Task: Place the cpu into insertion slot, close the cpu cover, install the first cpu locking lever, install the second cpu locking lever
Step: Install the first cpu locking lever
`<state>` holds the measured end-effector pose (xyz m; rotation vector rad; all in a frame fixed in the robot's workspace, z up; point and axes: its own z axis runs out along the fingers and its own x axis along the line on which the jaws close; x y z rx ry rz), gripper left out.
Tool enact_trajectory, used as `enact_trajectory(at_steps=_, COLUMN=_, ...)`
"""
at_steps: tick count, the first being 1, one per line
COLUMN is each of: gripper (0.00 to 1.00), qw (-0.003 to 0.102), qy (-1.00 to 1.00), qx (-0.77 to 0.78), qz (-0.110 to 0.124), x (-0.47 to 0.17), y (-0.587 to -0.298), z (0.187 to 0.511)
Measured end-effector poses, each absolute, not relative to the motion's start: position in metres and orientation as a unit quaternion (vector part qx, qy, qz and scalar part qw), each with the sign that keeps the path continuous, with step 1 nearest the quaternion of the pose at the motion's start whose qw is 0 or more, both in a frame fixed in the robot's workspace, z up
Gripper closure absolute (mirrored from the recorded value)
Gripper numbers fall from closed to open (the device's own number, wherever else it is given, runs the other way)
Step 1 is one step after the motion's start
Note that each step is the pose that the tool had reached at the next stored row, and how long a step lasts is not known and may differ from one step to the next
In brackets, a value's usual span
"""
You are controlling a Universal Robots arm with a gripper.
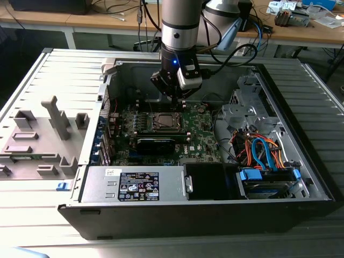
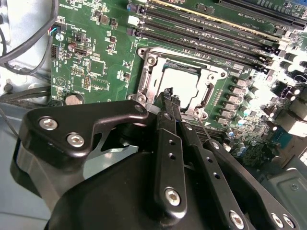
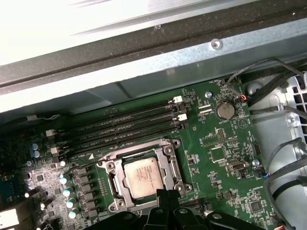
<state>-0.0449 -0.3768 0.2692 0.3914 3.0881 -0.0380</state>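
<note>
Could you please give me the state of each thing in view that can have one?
cpu: seated flat in the insertion slot, metal top showing.
insertion slot: occupied by the cpu.
cpu cover: lying down around the cpu, framing it.
gripper: above the slot's edge, fingers close together, holding nothing visible.
computer case: lying on its side, side panel off, interior exposed.

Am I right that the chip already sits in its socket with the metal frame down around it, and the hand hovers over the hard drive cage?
Not quite: the hand hovers over the socket, not the drive cage, as the exterior view shows. The chip does sit in the socket with the metal frame around it.
</note>
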Motion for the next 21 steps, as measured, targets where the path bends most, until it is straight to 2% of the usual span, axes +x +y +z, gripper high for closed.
enact_trajectory(at_steps=21, gripper=0.89, qw=0.014, qy=0.993, qx=0.116, qz=-0.012, x=-0.0449, y=-0.3768, z=0.2692)
